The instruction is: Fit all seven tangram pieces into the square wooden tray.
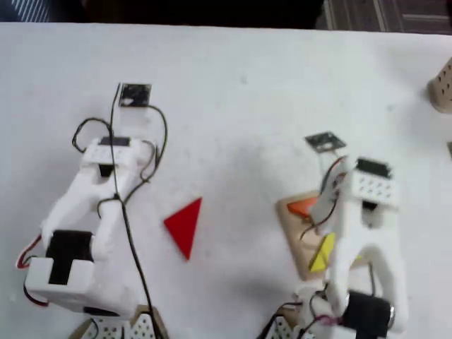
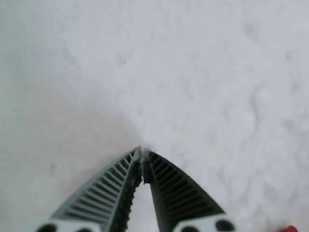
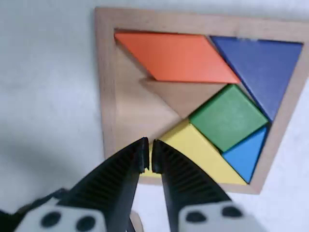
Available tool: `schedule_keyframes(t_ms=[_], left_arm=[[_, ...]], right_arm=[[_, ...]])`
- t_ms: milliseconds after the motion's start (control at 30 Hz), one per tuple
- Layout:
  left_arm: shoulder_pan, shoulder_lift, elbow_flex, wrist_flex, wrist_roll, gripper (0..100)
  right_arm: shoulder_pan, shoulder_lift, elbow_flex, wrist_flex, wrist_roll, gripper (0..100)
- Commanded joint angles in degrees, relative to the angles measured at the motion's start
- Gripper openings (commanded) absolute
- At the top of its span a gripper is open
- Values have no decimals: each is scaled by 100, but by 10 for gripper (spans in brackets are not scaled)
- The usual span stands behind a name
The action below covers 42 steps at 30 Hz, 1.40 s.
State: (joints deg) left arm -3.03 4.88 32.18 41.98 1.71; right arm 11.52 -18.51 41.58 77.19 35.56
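The tray (image 3: pixel 105 87) is bare matt wood (its orange piece (image 3: pixel 178 55) smooth-painted).

Both arms are white plastic. The left arm (image 1: pixel 85 194), at eight o'clock in the high view, carries a black motor block, a black cable and a red wire. The right arm (image 1: pixel 367 236), at four o'clock, has a dotted white plate and red and black wires. The left gripper (image 2: pixel 143 155) is grey and ribbed with toothed inner edges, the right gripper (image 3: pixel 148 150) black and ribbed, both with dark screw holes
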Motion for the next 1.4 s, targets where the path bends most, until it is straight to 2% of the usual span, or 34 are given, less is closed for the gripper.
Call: schedule_keyframes(t_ms=[0, 100, 200, 433, 633, 900, 1067, 1367], left_arm=[[-92, -13, -211, -141, -62, 23], [-92, -13, -211, -141, -62, 23], [-92, -13, -202, -141, -62, 23], [-92, -13, -202, -141, -62, 23], [-92, -13, -193, -141, -62, 23], [-92, -13, -193, -141, -62, 23], [-92, -13, -211, -141, -62, 23], [-92, -13, -211, -141, -62, 23]], right_arm=[[-541, -470, 932, -1235, -826, 19], [-884, -268, 1160, -1560, -1169, 19], [-927, 4, 1099, -1798, -1257, 19], [-356, 945, 440, -2053, -1248, 19], [-110, 1657, -308, -1745, -1248, 19], [-189, 1675, -563, -1657, -1292, 19], [-418, 1613, -598, -1103, -1284, 19], [-1095, 479, -422, -338, -1626, 25]])
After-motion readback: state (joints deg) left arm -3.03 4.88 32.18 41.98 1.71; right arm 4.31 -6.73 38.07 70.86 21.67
